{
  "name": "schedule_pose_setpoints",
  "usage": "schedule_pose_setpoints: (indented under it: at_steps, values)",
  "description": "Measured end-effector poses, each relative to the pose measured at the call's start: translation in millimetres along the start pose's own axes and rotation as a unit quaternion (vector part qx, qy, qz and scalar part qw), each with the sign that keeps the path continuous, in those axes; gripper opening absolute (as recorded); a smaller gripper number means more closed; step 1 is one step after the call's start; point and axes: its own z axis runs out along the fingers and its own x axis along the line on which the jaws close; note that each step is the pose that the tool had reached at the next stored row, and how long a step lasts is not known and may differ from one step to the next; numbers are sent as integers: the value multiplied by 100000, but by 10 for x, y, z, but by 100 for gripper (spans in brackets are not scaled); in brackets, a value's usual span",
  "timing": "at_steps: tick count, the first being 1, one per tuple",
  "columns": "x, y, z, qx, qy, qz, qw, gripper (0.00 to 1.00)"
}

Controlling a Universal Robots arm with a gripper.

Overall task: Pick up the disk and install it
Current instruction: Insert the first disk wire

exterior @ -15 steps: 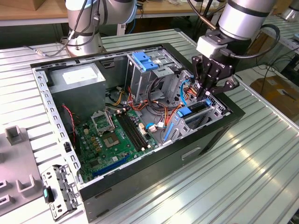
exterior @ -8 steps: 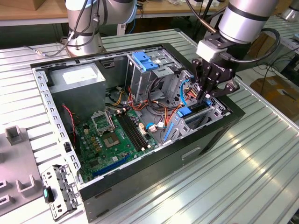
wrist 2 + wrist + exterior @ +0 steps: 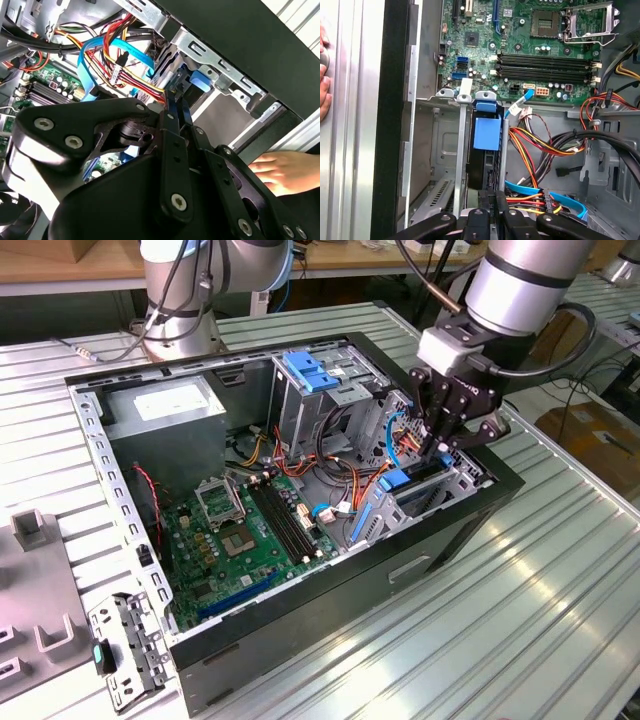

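Disk [image 3: 486, 135] is seated edge-up in the bay [image 3: 455, 485] at the case [image 3: 330, 660] front, long axis along the slot. Hand [image 3: 440, 447] is positioned directly above it, fingers nearly closed on its upper edge.

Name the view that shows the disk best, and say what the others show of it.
The first wrist view: the disk stands edge-on in its bay, blue frame and dark body plain. The exterior view shows its blue frame below the hand. The second wrist view shows a blue tab.
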Motion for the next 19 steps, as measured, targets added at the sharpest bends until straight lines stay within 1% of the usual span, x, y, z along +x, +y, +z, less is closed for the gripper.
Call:
schedule_pose_setpoints:
  at_steps: [7,9,11,12,15,19]
  values:
    - [0,0,8,-7,-11,332,99999,16]
    - [1,-1,-17,160,8,388,99999,16]
    - [1,0,-20,395,3,504,99998,16]
    - [1,0,-20,416,8,744,99996,16]
    - [0,8,-14,358,44,2044,99978,16]
    - [-1,8,3,347,34,2274,99974,16]
